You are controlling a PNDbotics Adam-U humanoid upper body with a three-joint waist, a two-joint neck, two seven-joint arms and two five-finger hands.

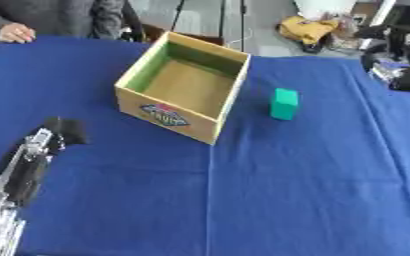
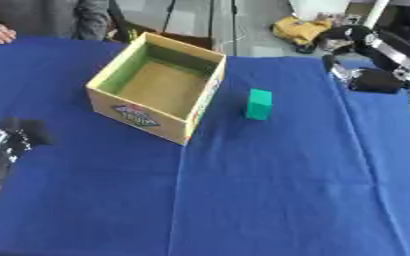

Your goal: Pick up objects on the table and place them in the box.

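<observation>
An open wooden box (image 1: 217, 117) with a colourful sticker on its front wall stands on the blue table (image 1: 287, 190), left of the middle; its inside shows only a bare floor. A small green block (image 1: 285, 103) stands upright on the cloth just right of the box, apart from it. My left hand (image 1: 62, 131) shows as a dark shape at the end of the arm coming in from the lower left, in front of and left of the box, touching nothing. My right hand (image 2: 372, 80) hovers at the table's far right, well right of the green block.
The blue cloth covers the whole table, with a crease running from the box's front corner toward me. Beyond the far edge lie a yellow bag (image 1: 306, 29) and grey floor.
</observation>
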